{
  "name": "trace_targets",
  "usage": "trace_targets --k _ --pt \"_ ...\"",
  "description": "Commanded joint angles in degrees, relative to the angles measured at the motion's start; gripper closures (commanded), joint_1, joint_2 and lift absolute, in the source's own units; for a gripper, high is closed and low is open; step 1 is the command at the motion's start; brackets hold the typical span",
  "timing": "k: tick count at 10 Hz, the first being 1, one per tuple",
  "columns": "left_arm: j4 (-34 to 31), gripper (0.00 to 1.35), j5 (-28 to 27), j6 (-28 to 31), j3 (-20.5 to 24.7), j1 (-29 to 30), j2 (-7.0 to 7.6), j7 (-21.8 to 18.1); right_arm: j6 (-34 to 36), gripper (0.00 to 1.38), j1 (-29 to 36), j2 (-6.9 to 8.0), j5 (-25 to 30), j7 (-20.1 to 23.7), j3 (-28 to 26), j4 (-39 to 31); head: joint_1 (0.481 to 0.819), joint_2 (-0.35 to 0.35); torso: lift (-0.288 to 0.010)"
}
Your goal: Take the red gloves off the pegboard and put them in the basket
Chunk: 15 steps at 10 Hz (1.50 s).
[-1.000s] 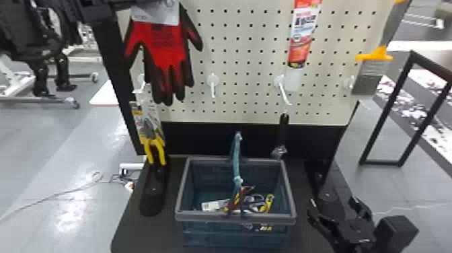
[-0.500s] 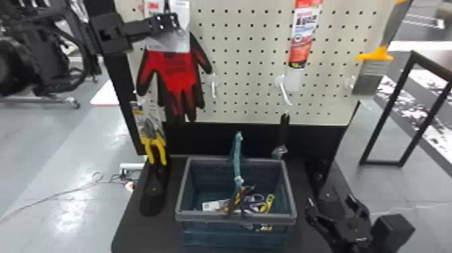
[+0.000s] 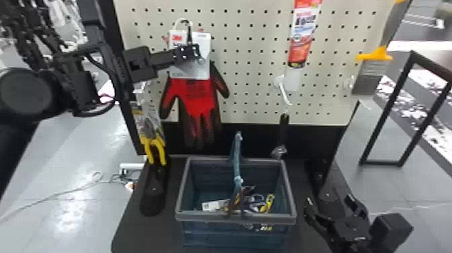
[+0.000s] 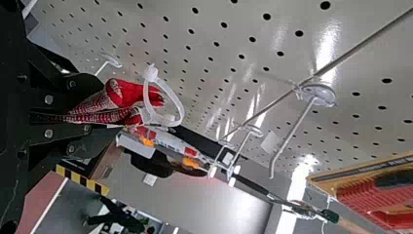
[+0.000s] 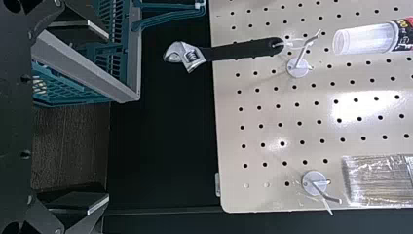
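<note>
My left gripper [image 3: 193, 53] is at the upper left of the head view, shut on the white card of the red gloves [image 3: 198, 97]. They hang fingers down in front of the pegboard [image 3: 252, 80], above and behind the basket [image 3: 235, 218]. Red fabric of the gloves [image 4: 127, 93] juts from my left gripper [image 4: 92, 114] in the left wrist view, and the white loop [image 4: 176, 105] stands apart from the pegboard hooks. Right of the basket, my parked right gripper [image 3: 331, 208] is open and holds nothing; the right wrist view shows the gripper [image 5: 100, 118] beside the basket [image 5: 135, 58].
Yellow-handled pliers [image 3: 153, 144] hang left of the basket. An adjustable wrench [image 3: 282, 134] hangs behind its right side, below a red tube [image 3: 304, 33]. A brush [image 3: 370, 74] is at the right. The basket handle [image 3: 237, 158] stands upright over several small items inside.
The left arm has come further into view, carrying the gloves right and down across the pegboard toward the basket's side. The right gripper has barely shifted.
</note>
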Motion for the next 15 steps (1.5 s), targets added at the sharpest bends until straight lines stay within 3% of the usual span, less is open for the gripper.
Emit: trace_targets --k 1,6,11,12,13,15 --pt "1.37 1.21 -0.27 -0.96 -1.99 0.37 -0.28 -0.41 -0.04 0.14 -0.09 0.07 0.01 0.00 0.00 0.09 0.549 0.000 -0.100" --pt "5.59 1.21 -3.70 -5.88 -8.23 1.43 -0.81 -0.93 -0.30 0.14 -0.17 0.15 -0.34 0.18 0.00 0.36 0.549 0.000 -0.100" --pt "6.03 1.21 -8.45 -7.91 -10.86 1.78 -1.07 -0.67 -0.48 0.14 -0.26 0.15 -0.43 0.27 0.00 0.45 0.549 0.000 -0.100" --pt "6.03 1.07 -9.06 -8.08 -10.95 1.60 -1.07 -0.58 -0.48 0.14 -0.26 0.15 -0.43 0.27 0.00 0.45 0.549 0.000 -0.100" --pt "6.03 0.84 -9.85 -8.17 -10.69 1.52 -0.99 -0.58 -0.48 0.14 -0.26 0.15 -0.43 0.27 0.09 0.53 0.549 0.000 -0.100" --pt "6.12 0.16 -10.29 -9.05 -9.81 1.34 -0.90 -0.58 -0.48 0.14 -0.17 0.15 -0.52 0.35 0.00 0.45 0.549 0.000 -0.100"
